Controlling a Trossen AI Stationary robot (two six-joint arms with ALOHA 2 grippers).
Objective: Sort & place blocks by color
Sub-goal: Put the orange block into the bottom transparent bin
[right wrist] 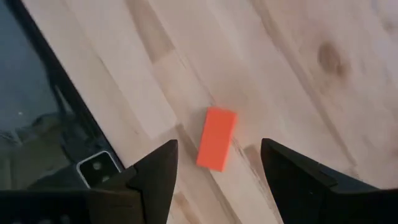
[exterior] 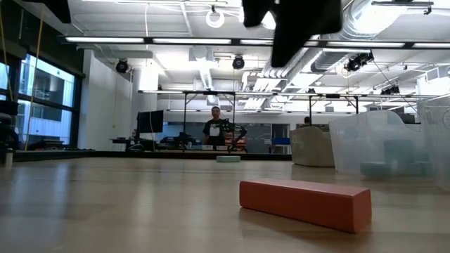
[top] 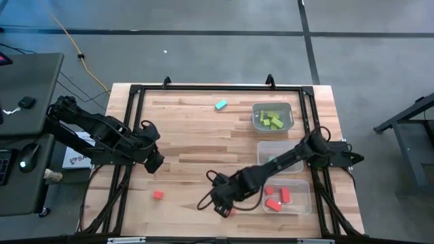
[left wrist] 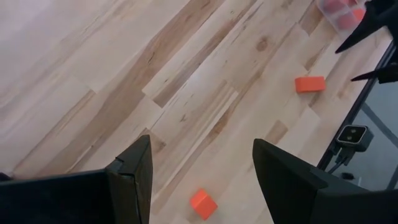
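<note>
A red-orange bar (right wrist: 216, 138) lies flat on the wood near the table's near edge, also seen in the low view (exterior: 306, 202). My right gripper (right wrist: 219, 149) hovers above it, open, one finger on each side of it, touching nothing; it is in the high view too (top: 221, 205). My left gripper (left wrist: 202, 144) is open over the table's left part (top: 153, 160). A red-orange cube (left wrist: 203, 203) lies near it (top: 158, 195). A light blue block (top: 221, 105) rests near the far edge.
Three clear bins stand along the right side: the far one (top: 272, 116) holds green blocks, the middle one (top: 279, 150) is partly under my right arm, and the near one (top: 288, 196) holds red-orange blocks. A black frame (top: 132, 122) borders the table. A person stands in the room behind.
</note>
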